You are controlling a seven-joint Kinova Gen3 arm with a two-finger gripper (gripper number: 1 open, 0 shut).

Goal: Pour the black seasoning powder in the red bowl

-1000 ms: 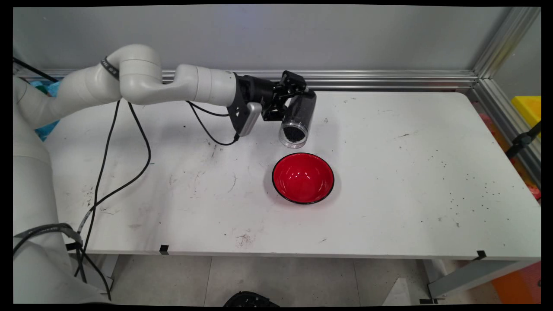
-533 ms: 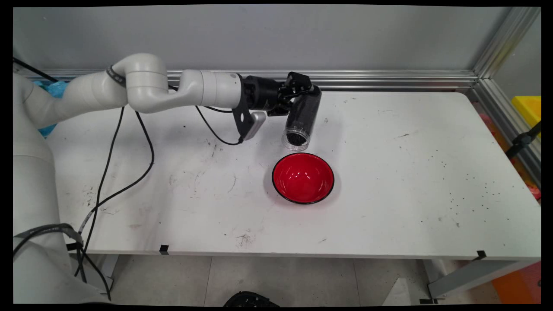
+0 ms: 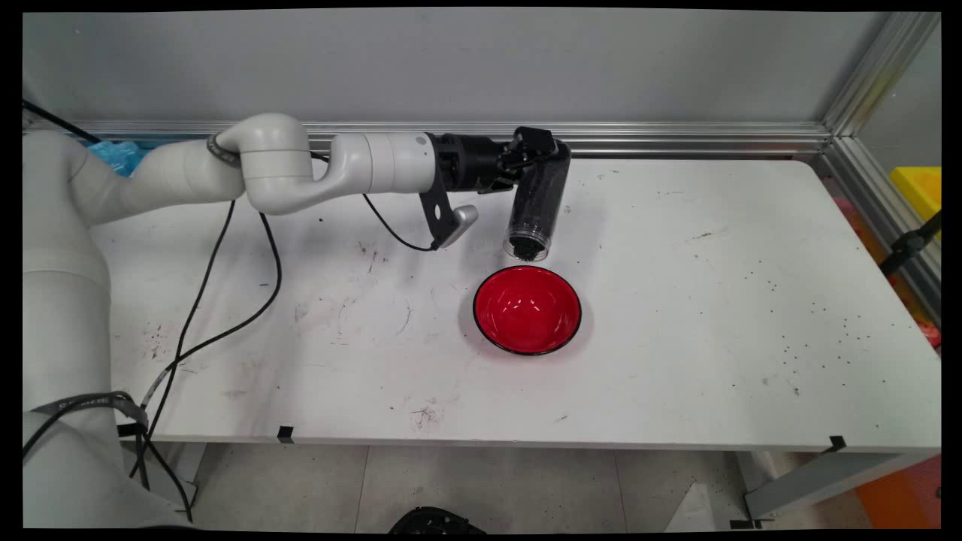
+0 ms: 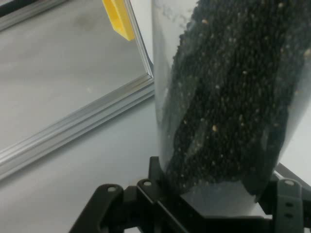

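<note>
My gripper (image 3: 543, 148) is shut on a clear jar (image 3: 536, 200) filled with small black grains. The jar hangs tilted with its open mouth down and toward the near side, and grains sit at the mouth. Just below and in front of the mouth stands a red bowl (image 3: 527, 309) with a black rim, and I see nothing inside it. In the hand view the jar (image 4: 228, 97) fills the right half, packed with dark grains, and the black linkage grips its base at the bottom edge.
Black cables (image 3: 225, 300) hang from the arm over the table's left part. Loose black grains (image 3: 819, 330) lie scattered on the table's right side. An aluminium rail (image 3: 676, 139) runs along the back edge and down the right side.
The gripper has moved right with the jar. The jar has turned steeper, its mouth pointing more downward over the bowl's far rim.
</note>
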